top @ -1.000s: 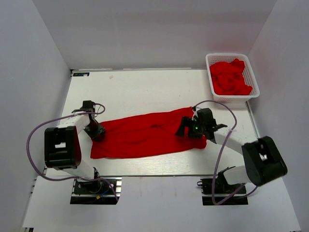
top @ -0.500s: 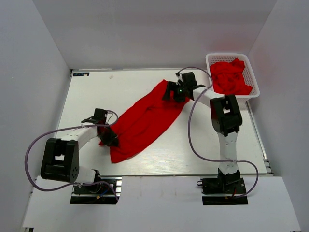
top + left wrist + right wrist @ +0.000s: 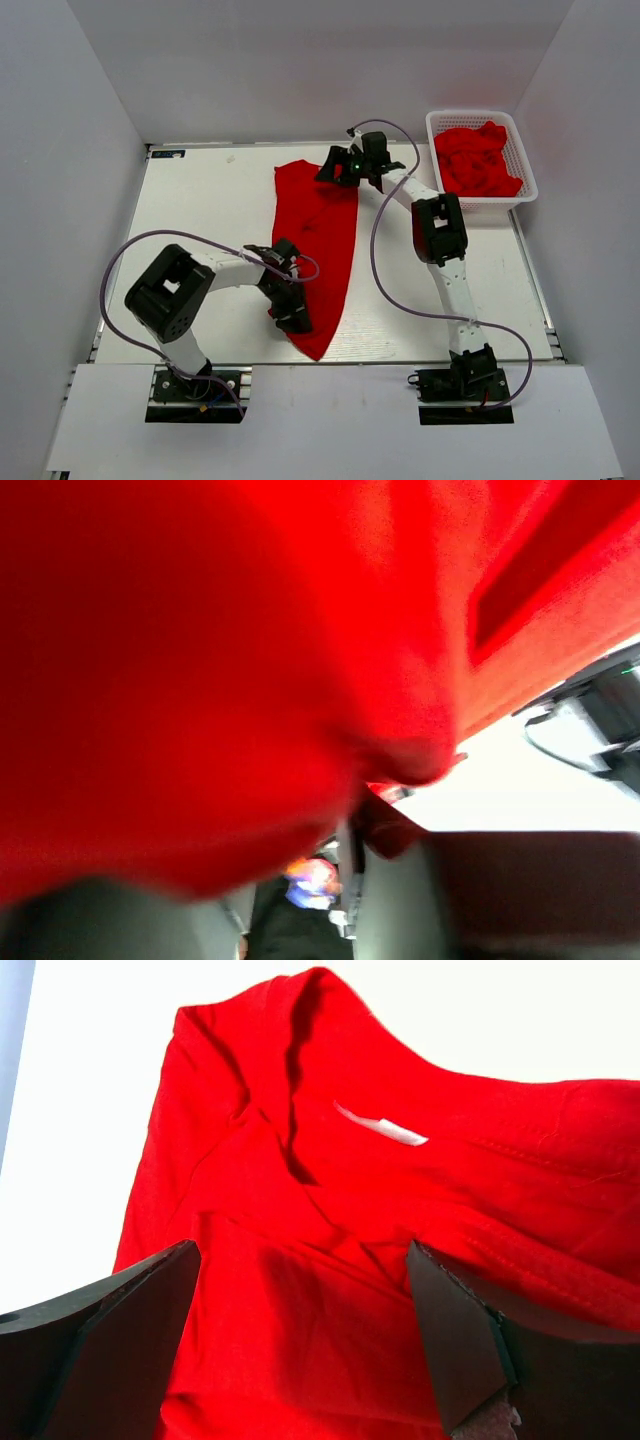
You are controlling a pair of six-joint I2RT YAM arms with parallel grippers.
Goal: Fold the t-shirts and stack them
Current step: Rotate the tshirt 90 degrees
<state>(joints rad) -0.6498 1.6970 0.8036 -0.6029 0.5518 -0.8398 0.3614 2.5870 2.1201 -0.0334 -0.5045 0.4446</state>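
Shirt (image 3: 325,230): one red tee, laid out long on the table (image 3: 200,200), running from the far middle to the near edge. It is narrow and rumpled, not yet flat and not folded.
Neck end: the far end, by the right gripper. The right wrist view shows a white label (image 3: 385,1128) facing up, with creases fanning off it.
Hem end: the near end, bunched to a point beside the left gripper.
Right gripper (image 3: 338,170): over the neck end, arm stretched far out. Jaws are spread wide with cloth lying under them and nothing between the fingers, so it holds nothing.
Left gripper (image 3: 293,312): at the near edge of the cloth. Its own camera is smothered by the shirt (image 3: 200,660) and the fingers are hidden, so whether it grips cannot be told.
Why so placed: one arm at each end suits drawing the tee out lengthways to take up slack before a fold. This is a judgement.
Other shirts (image 3: 478,160): a red heap in the basket (image 3: 520,165) at the far right corner, well apart from both grippers.
Stack: no folded pile in view.
Stage: spreading this tee. Folding has not begun and most of the task lies ahead.
Next need: probably widening the body sideways, since the cloth seems doubled on itself along its length.
Risk: cloth draped over the left wrist may drag along when that arm lifts.
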